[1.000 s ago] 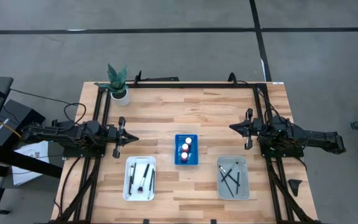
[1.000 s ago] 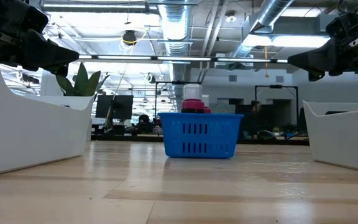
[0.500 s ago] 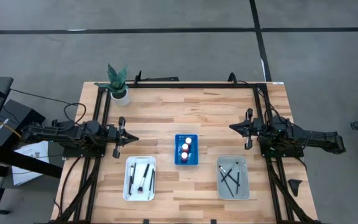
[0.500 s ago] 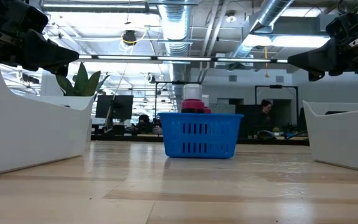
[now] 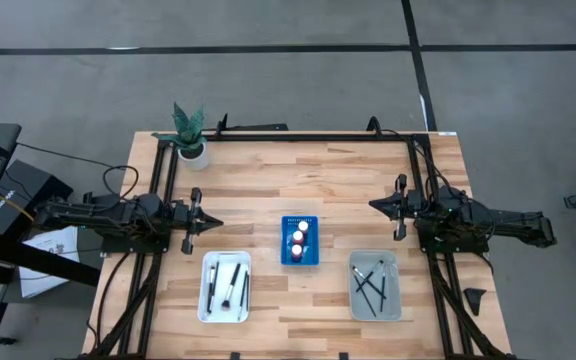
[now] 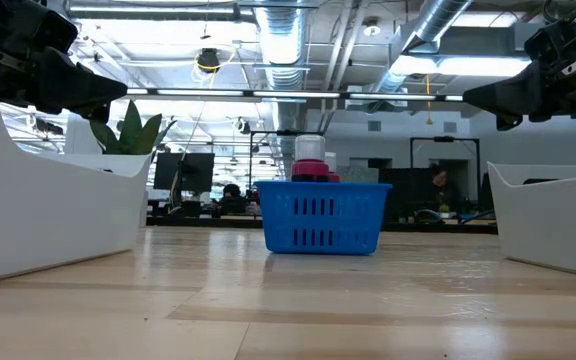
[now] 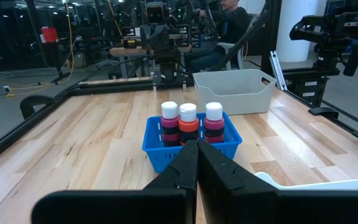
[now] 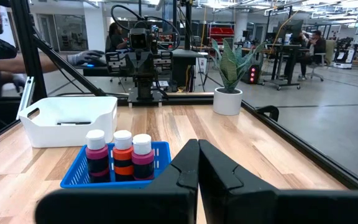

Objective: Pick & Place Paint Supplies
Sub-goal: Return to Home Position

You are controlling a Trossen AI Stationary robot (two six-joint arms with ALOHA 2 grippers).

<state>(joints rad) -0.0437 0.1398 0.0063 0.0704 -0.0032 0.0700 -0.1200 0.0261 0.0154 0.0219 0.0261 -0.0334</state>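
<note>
Sorting looks finished, which is why the left tool (image 5: pixel 216 222) and right tool (image 5: pixel 372 205) sit pinched shut and empty at opposite sides of the bench (image 5: pixel 268 180): brushes (image 5: pixel 226 286) lie in the white tray (image 5: pixel 204 262) and grey tray (image 5: pixel 395 262), and 3 paint bottles (image 5: pixel 299 238) stand in the blue rack (image 5: pixel 284 246).

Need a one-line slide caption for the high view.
Supplies sorted: left gripper and right gripper shut above the table; paint bottles in blue rack, brushes in white tray and grey tray.

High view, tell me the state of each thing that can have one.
left tool, shut, empty, at the table's left side.
right tool, shut, empty, at the right side.
paint bottles, three, capped, upright in the blue rack.
brushes, lying flat in white tray and grey tray.
potted plant, upright.
</note>
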